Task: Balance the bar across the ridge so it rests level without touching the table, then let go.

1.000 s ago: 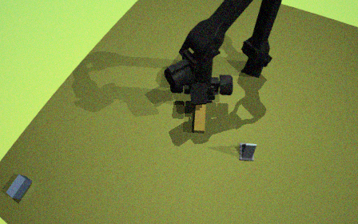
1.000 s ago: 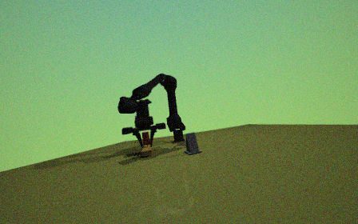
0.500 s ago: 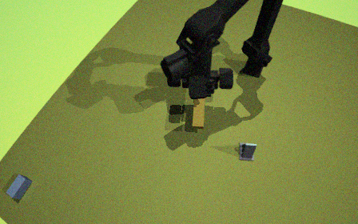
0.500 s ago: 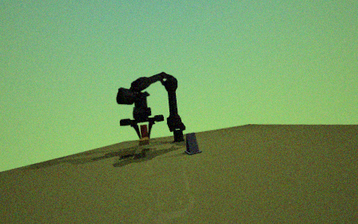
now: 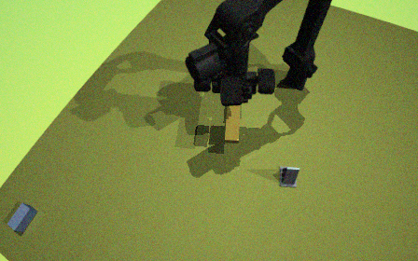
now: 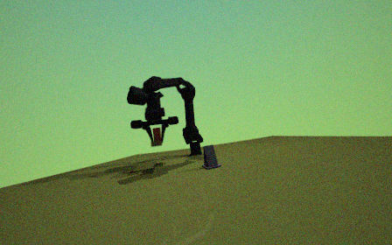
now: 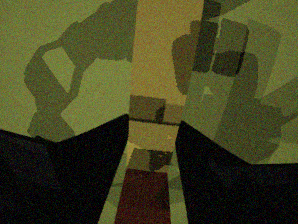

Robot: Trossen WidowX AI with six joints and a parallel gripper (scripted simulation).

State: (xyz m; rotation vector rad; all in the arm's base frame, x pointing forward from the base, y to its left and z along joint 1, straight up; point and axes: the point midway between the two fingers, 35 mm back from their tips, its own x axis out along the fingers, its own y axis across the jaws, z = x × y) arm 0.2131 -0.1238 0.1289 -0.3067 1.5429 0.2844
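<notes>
The bar (image 5: 232,124) (image 7: 165,55) is orange-yellow, with a dark red part towards the bottom of the wrist view; it shows dark red between the fingers (image 6: 157,136) in the exterior view. My gripper (image 6: 157,143) (image 7: 153,123) points down and is shut on the bar, holding it above the table (image 5: 140,210) (image 6: 262,197). The gripper body hides one end of the bar in the top view. The ridge (image 5: 290,176) (image 6: 210,157) is a grey upright piece on a small base plate, apart from the bar, to its lower right in the top view.
A blue-grey block (image 5: 21,217) lies near the table's left edge in the top view. The arm's upright part (image 5: 299,62) (image 6: 190,118) stands behind the ridge. Shadows of the arm fall on the table around the bar.
</notes>
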